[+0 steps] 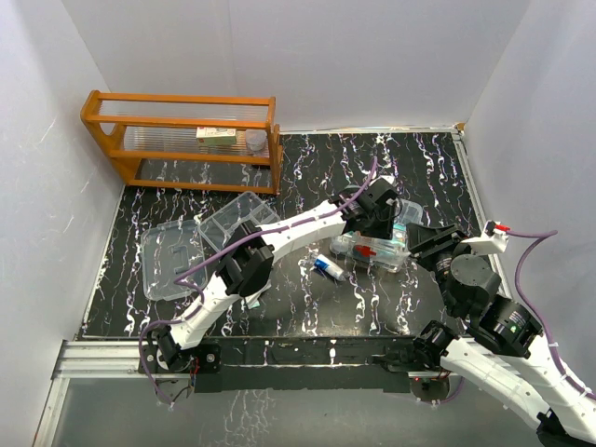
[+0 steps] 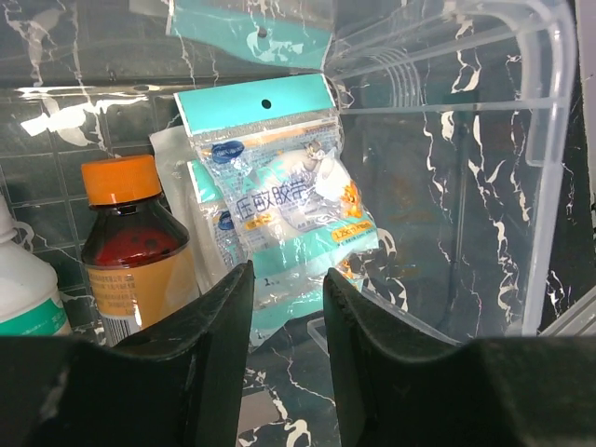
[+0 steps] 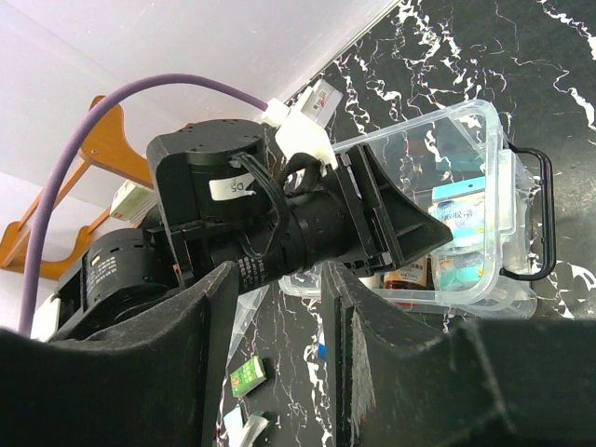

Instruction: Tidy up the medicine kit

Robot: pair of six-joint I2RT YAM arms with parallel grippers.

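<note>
The clear medicine kit box (image 1: 396,257) with a red front mark (image 1: 365,251) lies right of the table's centre. My left gripper (image 1: 377,212) is at its open top, open and empty. In the left wrist view its fingers (image 2: 287,276) point into the box (image 2: 540,186) at a teal sachet pack (image 2: 279,200), a brown bottle with an orange cap (image 2: 130,244) and a white bottle (image 2: 23,293). My right gripper (image 1: 425,240) is open and empty just right of the box (image 3: 447,158). The divided tray insert (image 1: 237,220) and flat clear lid (image 1: 170,261) lie to the left.
A small blue-and-white tube (image 1: 328,268) lies in front of the box. A small green packet (image 3: 247,375) and a white item lie on the table under the left arm. The orange wooden rack (image 1: 182,140) stands at the back left. White walls enclose the table.
</note>
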